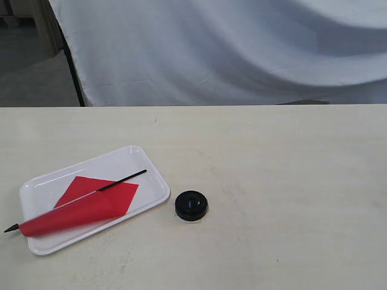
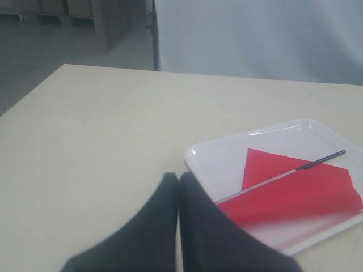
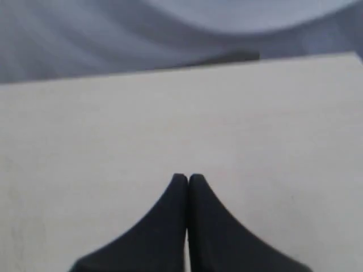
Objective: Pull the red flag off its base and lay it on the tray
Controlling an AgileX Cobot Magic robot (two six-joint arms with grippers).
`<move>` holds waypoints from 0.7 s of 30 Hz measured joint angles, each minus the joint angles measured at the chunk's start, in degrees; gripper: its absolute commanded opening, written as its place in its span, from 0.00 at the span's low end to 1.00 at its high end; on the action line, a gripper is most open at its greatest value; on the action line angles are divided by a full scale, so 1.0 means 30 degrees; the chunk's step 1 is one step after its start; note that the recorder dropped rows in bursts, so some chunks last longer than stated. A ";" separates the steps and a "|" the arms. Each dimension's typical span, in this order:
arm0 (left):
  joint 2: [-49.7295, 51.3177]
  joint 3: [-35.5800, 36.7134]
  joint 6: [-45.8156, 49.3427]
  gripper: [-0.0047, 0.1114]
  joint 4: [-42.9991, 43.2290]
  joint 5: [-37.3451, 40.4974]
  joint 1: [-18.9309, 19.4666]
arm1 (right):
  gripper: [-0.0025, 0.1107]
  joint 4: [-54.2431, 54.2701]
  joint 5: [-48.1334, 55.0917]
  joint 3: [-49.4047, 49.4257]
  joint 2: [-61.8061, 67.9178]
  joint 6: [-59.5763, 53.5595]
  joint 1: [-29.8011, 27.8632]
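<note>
The red flag [image 1: 84, 205] lies flat on the white tray [image 1: 142, 158] at the table's left, its cloth folded over and its black stick running diagonally; the pointed tip sticks out past the tray's near left edge. The black round base [image 1: 191, 205] stands alone on the table just right of the tray, its hole showing. In the left wrist view the flag [image 2: 295, 190] and tray [image 2: 227, 156] lie just beyond my left gripper [image 2: 179, 177], which is shut and holds nothing. My right gripper [image 3: 188, 178] is shut over bare table. Neither gripper shows in the exterior view.
A white cloth backdrop [image 1: 242, 48] hangs behind the table's far edge. The tabletop [image 1: 290, 181] is pale beige. A dark floor area [image 1: 30, 66] lies beyond the far left corner.
</note>
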 measured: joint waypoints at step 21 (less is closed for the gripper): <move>0.0000 0.0000 0.0000 0.04 0.0000 0.0000 0.0000 | 0.03 0.0235 -0.5925 0.4775 -1.5124 -0.1194 0.5508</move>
